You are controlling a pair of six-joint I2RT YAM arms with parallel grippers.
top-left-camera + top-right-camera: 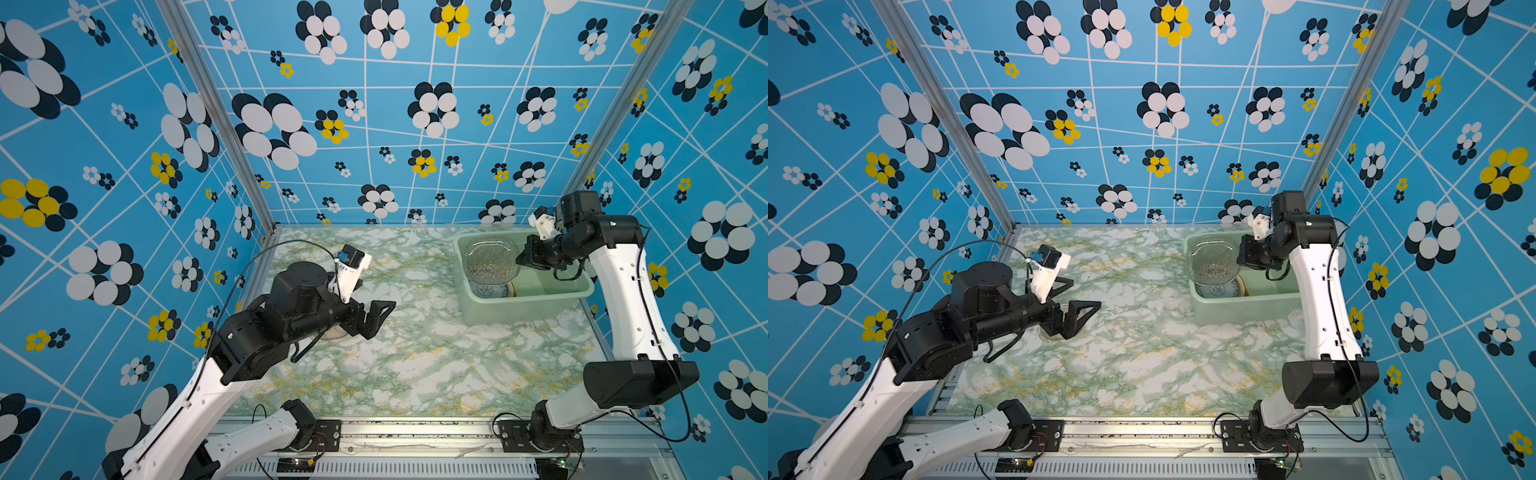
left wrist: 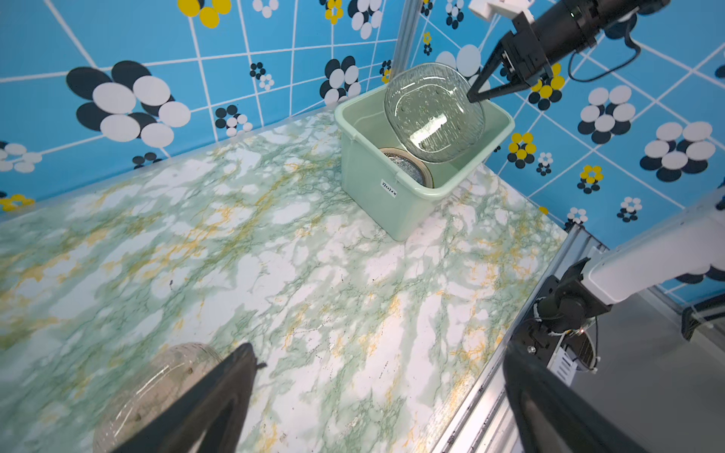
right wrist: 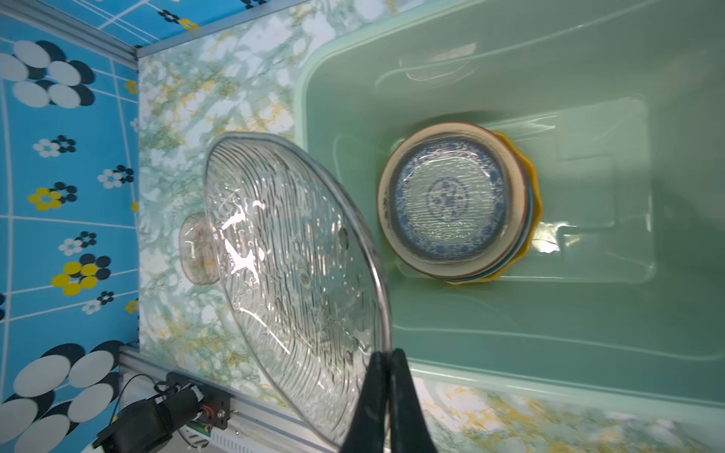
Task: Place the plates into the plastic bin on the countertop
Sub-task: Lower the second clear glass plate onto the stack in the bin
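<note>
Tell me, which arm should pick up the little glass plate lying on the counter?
Left. The left gripper is open and hovers over the small glass plate on the countertop. The right gripper is busy, shut on the big glass plate above the plastic bin.

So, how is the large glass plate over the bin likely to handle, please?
The clear glass plate looks rigid but fragile, so dropping it onto the stacked plates could chip it. Pinched only at its rim between the fingers of the right gripper, it hangs tilted and may slip on smooth glass.
</note>
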